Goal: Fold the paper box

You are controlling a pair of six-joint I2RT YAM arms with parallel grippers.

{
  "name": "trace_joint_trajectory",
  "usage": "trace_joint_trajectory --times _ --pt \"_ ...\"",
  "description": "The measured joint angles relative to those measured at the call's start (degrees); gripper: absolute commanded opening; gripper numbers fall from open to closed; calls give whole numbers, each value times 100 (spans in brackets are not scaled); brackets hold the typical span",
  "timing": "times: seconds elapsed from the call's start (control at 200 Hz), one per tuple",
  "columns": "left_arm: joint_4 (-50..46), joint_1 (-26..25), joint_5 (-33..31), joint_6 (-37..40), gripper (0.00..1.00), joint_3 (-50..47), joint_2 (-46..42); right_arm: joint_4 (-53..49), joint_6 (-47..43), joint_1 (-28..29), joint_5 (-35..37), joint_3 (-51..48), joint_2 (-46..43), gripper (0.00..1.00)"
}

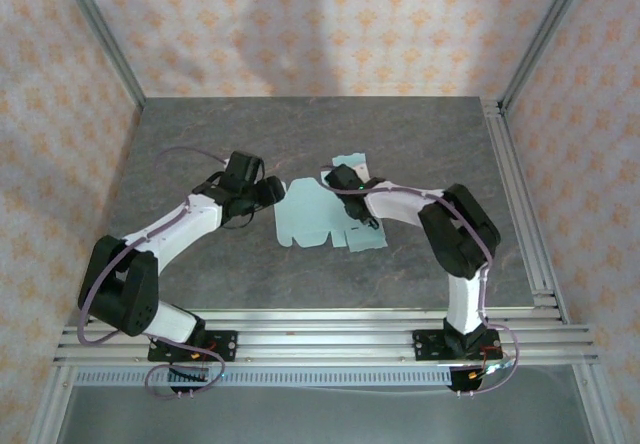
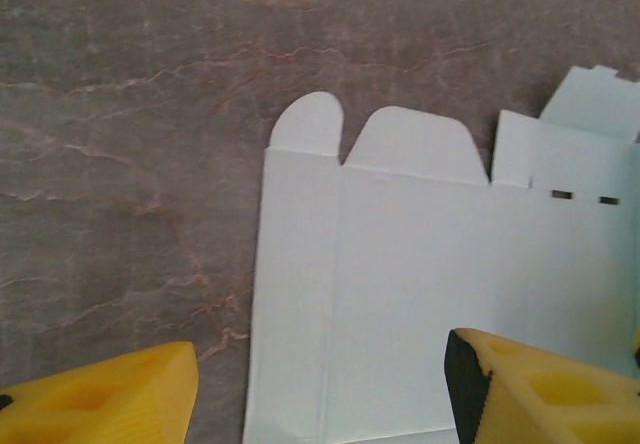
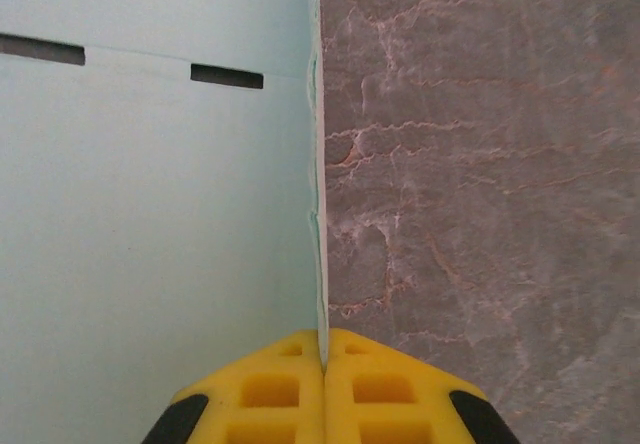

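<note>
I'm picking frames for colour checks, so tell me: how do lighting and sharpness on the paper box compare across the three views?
Top external: soft, even light, paper box clearly mint, faint shadows on the back wall. Left wrist: it looks washed near white, its far edge slightly blurred. Right wrist: mint tint shows, table veins sharp.

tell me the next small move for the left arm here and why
Probably bring the left gripper down and close it on the left panel of the paper box. Its jaws stand open astride that panel's edge, the sheet lies flat, and the right gripper is shut on the opposite edge, steadying it.
</note>
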Motion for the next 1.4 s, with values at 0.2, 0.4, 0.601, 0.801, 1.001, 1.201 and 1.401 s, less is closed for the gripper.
trace_joint_trajectory --times 0.2,0.4,0.601,0.801,1.001,1.201,1.401 --pt "-70 26 2 7 69 -11 0 -278 -61 284 778 380 431 0" --pt "-55 26 28 133 73 -11 0 131 -350 103 284 -37 24 0" --pt "7 26 201 424 79 72 164 857 -824 -522 -1519 -662 -903 0" --pt "186 26 496 761 82 400 560 1408 -1342 -885 -3128 -909 -1132 0" --pt "229 20 765 938 81 1158 968 1714 -1665 -1021 -3694 -922 -1132 0" --pt "-289 -142 734 1108 80 2730 1718 2037 -1904 -1021 -3858 -955 -1132 0" --pt "-1016 -411 785 1469 81 4310 2826 2194 -2009 -1019 -3974 -1058 -1137 0"
